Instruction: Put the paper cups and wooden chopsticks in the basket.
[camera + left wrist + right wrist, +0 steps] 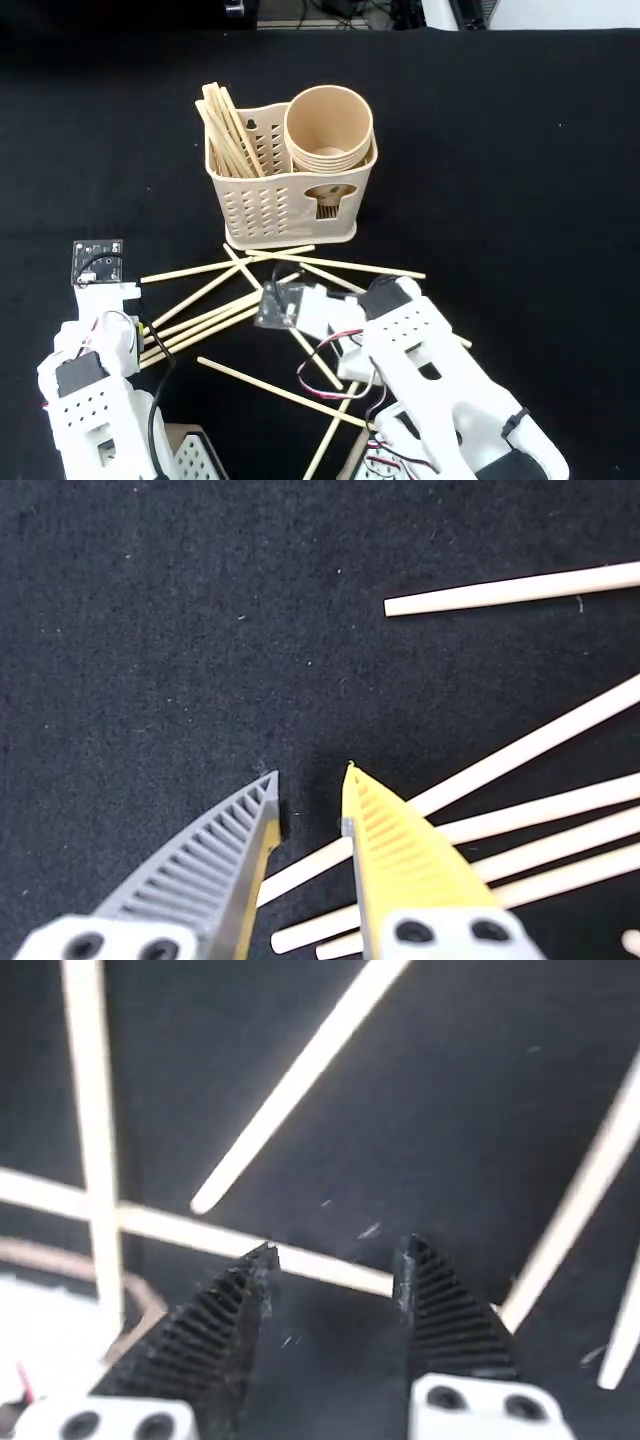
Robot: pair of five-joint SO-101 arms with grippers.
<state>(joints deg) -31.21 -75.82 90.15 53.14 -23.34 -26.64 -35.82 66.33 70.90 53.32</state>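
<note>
Beside front wall of basket (280,205), scattered chopsticks (345,265).

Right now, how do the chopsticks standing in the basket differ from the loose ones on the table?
The standing chopsticks lean on end in one compartment of the basket, beside the stacked cups; the loose chopsticks lie flat on the table. The standing chopsticks are bunched tight; the loose chopsticks are scattered, and several cross each other. Both are thin, pale wooden sticks.
</note>
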